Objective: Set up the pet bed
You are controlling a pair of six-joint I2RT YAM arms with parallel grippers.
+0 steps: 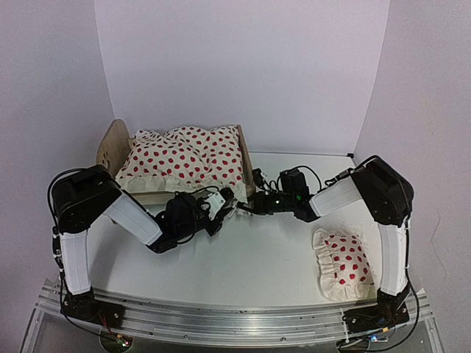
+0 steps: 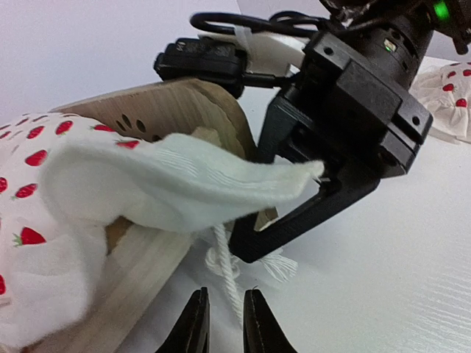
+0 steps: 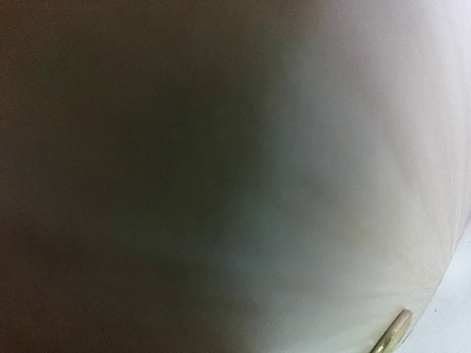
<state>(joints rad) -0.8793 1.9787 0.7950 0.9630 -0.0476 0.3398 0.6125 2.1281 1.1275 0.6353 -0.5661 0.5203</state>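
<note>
Left wrist view is showing the right tool [image 2: 320, 176] clamping the cushion's tie cord, probably to tie the cushion to the bed [image 2: 169, 110] on its left; left tool [image 2: 224, 327] is hovering below, slightly apart.

Soft white cushion cord [image 2: 184, 187] held in matt black plastic right gripper [image 2: 319, 175], pale matt plywood pet bed [image 2: 184, 103] behind, glossy smooth table [image 2: 397, 279] beneath.
</note>
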